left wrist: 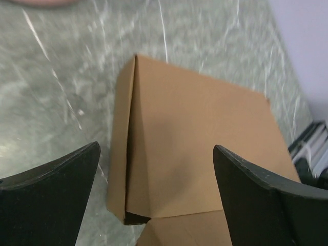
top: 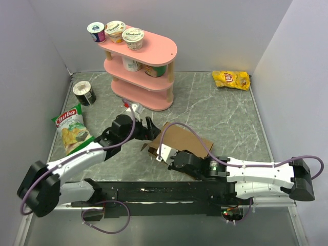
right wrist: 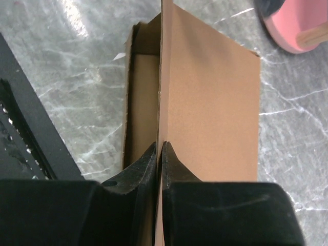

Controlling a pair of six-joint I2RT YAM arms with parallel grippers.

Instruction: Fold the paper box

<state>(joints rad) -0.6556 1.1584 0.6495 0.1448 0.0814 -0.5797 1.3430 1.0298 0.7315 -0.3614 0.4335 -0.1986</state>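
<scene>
The paper box (top: pixel 182 141) is plain brown cardboard, partly folded, lying in the middle of the table just in front of the arms. My right gripper (top: pixel 166 154) is shut on its near edge; in the right wrist view the fingertips (right wrist: pixel 160 148) pinch an upright cardboard wall, with the box (right wrist: pixel 205 102) stretching away. My left gripper (top: pixel 149 128) is open at the box's left end. In the left wrist view its two black fingers (left wrist: pixel 56 174) stand wide apart with the box (left wrist: pixel 195 143) and a raised side flap between and beyond them.
A pink three-tier shelf (top: pixel 141 69) with yogurt cups stands at the back. A yellow chip bag (top: pixel 231 79) lies back right, a green chip bag (top: pixel 72 128) at left, a dark tin (top: pixel 84 93) back left. White walls enclose the table.
</scene>
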